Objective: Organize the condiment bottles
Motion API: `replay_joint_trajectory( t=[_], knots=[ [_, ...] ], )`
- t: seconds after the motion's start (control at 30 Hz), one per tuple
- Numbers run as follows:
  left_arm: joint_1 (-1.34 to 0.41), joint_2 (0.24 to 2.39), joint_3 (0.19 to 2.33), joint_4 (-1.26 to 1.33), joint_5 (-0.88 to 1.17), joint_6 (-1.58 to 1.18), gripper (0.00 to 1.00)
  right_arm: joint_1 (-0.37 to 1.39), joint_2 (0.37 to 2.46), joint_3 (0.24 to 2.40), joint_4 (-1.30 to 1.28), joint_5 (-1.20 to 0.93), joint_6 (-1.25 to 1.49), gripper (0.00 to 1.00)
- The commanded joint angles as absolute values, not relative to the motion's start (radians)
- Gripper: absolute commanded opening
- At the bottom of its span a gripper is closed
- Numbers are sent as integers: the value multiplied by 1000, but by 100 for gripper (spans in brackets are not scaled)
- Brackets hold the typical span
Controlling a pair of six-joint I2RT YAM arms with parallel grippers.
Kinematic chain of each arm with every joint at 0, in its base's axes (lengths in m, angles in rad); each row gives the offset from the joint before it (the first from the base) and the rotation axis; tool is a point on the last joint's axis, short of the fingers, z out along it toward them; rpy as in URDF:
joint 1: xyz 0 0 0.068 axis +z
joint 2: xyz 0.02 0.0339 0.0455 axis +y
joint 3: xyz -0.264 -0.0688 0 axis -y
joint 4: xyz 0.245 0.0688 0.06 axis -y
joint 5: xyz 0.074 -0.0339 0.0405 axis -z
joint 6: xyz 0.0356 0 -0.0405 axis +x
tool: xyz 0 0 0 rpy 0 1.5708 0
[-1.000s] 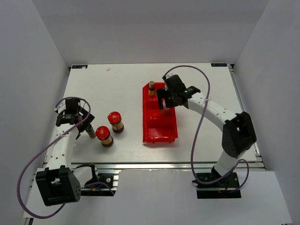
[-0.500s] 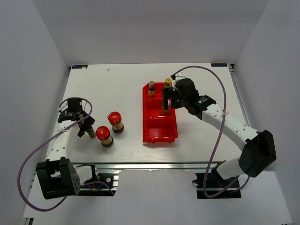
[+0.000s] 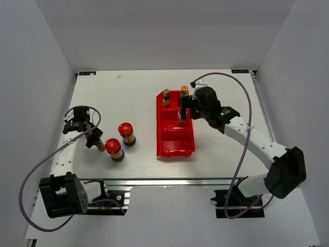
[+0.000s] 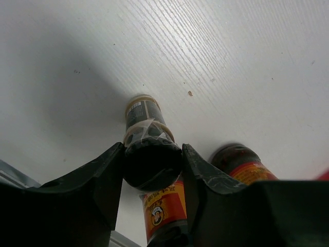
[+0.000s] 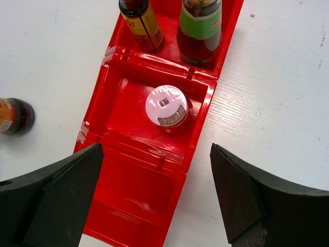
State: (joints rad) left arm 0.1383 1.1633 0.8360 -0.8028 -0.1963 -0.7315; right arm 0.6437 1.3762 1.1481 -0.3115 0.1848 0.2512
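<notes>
Three condiment bottles stand in the red three-compartment tray (image 3: 176, 145). A yellow-labelled dark bottle (image 3: 166, 95) and a green-labelled, yellow-capped bottle (image 3: 184, 92) share the far compartment, and a pink-capped bottle (image 5: 166, 107) occupies the middle one. The right tool (image 5: 155, 149) hovers above it, spread wide and empty. The left tool (image 4: 150, 160) is clamped on the cap of a small dark-capped bottle (image 4: 143, 114), just beside the near red-lidded jar (image 3: 114, 145) and the far red-lidded jar (image 3: 125, 129) on the surface (image 3: 128, 92). This bottle is presumably bound for the tray.
</notes>
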Motion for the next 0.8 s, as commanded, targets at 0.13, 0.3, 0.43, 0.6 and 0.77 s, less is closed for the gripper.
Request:
replay_joint_trajectory(
  t=[0.13,0.3,0.43,0.6,0.77],
  knots=[
    [144,1075,1044,-810,-212,-707,27,647,1324,1118,-253,227,250,89],
    [143,1052,1143,-732,-80,-678,28,649,1235,1056,-186,336,293,89],
    [114,1077,1187,-632,50,-696,24,647,1148,971,-135,537,339,89],
    [-50,1147,1238,-583,15,-721,25,629,1100,940,-176,702,420,89],
    [-297,1285,1318,-569,-112,-709,24,609,1071,917,-189,718,439,89]
  ],
)
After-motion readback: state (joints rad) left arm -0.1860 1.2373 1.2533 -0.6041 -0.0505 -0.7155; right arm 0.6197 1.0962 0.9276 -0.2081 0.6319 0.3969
